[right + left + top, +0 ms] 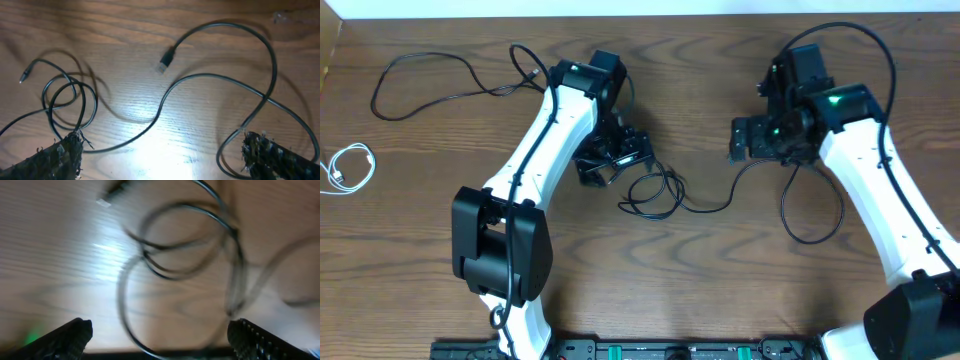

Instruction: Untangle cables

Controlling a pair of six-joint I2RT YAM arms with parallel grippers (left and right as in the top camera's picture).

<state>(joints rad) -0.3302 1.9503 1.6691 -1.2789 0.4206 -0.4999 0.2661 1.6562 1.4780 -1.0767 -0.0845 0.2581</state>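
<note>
Loops of black cable (710, 208) make a small coil (655, 192) at the middle of the bench (720, 300), and the next move turns on where that coil sits. It lies just beside the left hand (612, 158), on the side facing the right hand (742, 140) and a little nearer the robot's base. One strand leaves the coil sideways toward the right hand, so the cable's long axis runs across the bench from hand to hand. The left hand is much nearer the coil. The right hand stands well apart from it but close over the strand's far run, which sags into a wide slack loop beyond that hand.

Both hands are spread wide and grip nothing. In the left wrist view the coil shows blurred on the bench between and ahead of the fingers (75, 335), pinched by neither.

The cable is thin, matt black and limp. The coil is two or three overlapping rings, with a small tip (24, 77) poking out of it and a plug (167, 57) lying free, apart from the coil. The rings look laid over one another, not knotted, so drawing one end away would probably open them.

A second black cable (430, 85) lies well apart from the coil, past the left arm (545, 130). A white cable (350, 165) lies farther the same way in its own small bundle. Neither touches the coil.
</note>
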